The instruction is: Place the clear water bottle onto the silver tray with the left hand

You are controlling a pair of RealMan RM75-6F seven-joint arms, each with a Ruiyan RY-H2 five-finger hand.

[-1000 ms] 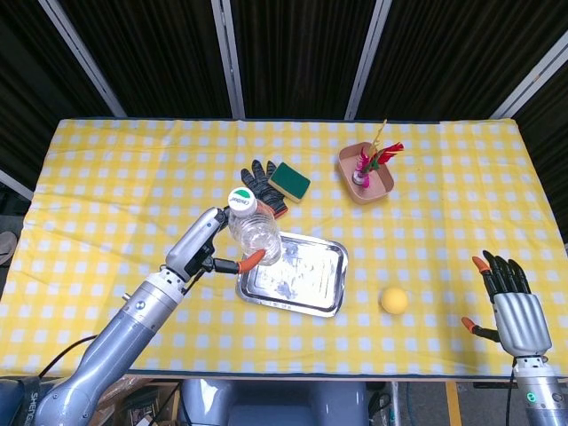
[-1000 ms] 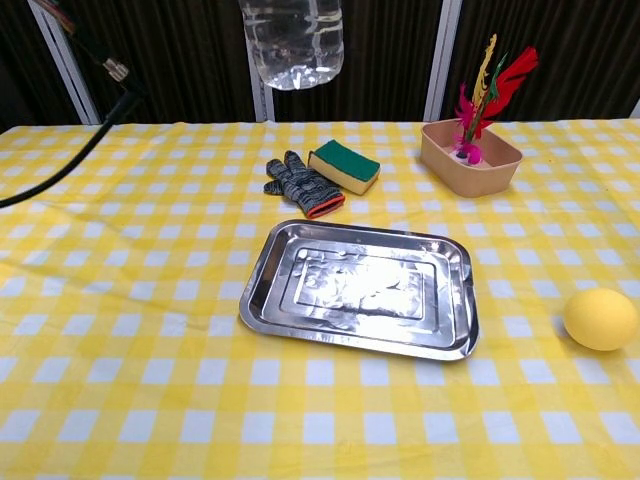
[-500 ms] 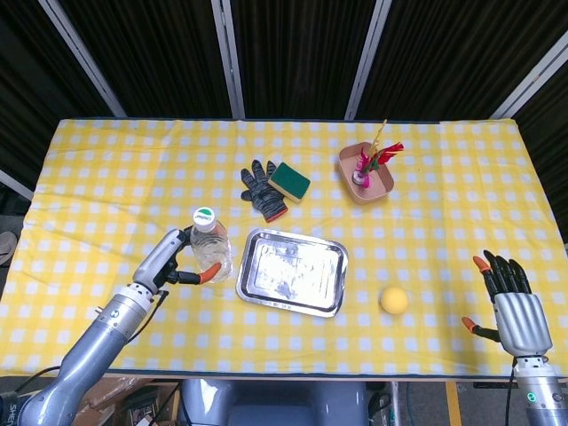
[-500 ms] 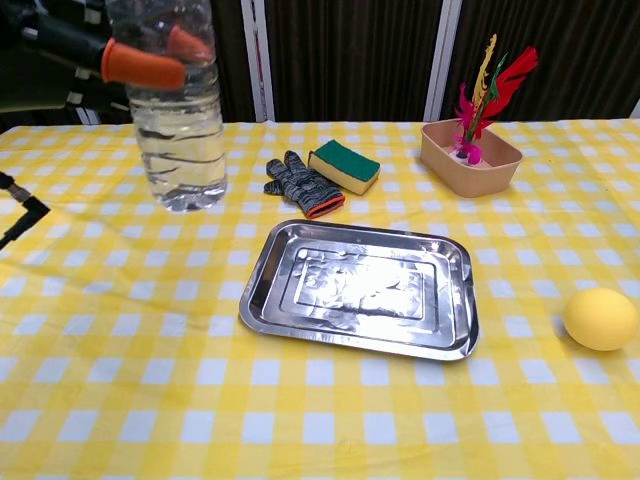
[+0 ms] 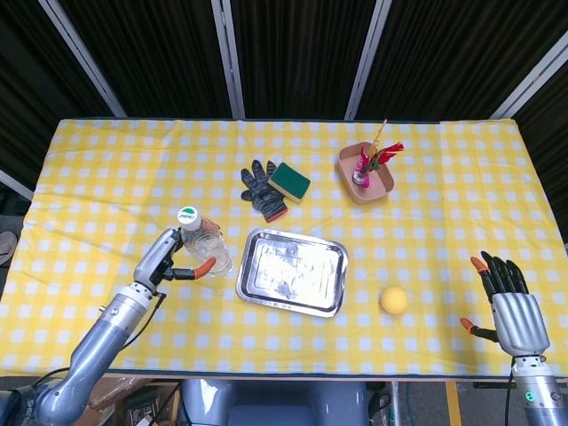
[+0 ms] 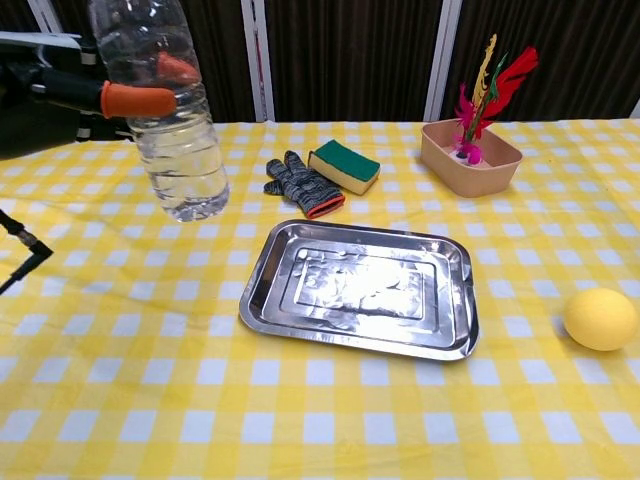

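Observation:
My left hand [image 5: 174, 256] [image 6: 60, 88] grips a clear water bottle [image 5: 202, 246] [image 6: 168, 120] with a green-and-white cap, about a third full. The bottle hangs tilted above the cloth, just left of the silver tray [image 5: 291, 271] [image 6: 360, 287]. The tray lies bare at the table's middle. My right hand [image 5: 509, 299] hovers open at the table's front right corner, fingers spread, holding nothing; the chest view does not show it.
A dark knit glove [image 5: 262, 187] [image 6: 303, 184] and a green sponge [image 5: 289, 180] [image 6: 344, 165] lie behind the tray. A tan bowl with feathers [image 5: 366, 173] [image 6: 470, 153] stands at the back right. A yellow ball [image 5: 394, 301] [image 6: 600, 318] sits right of the tray.
The left hand has carried the bottle down and leftward, from over the tray's left edge to beside it, and tilted it. The right hand has not moved.

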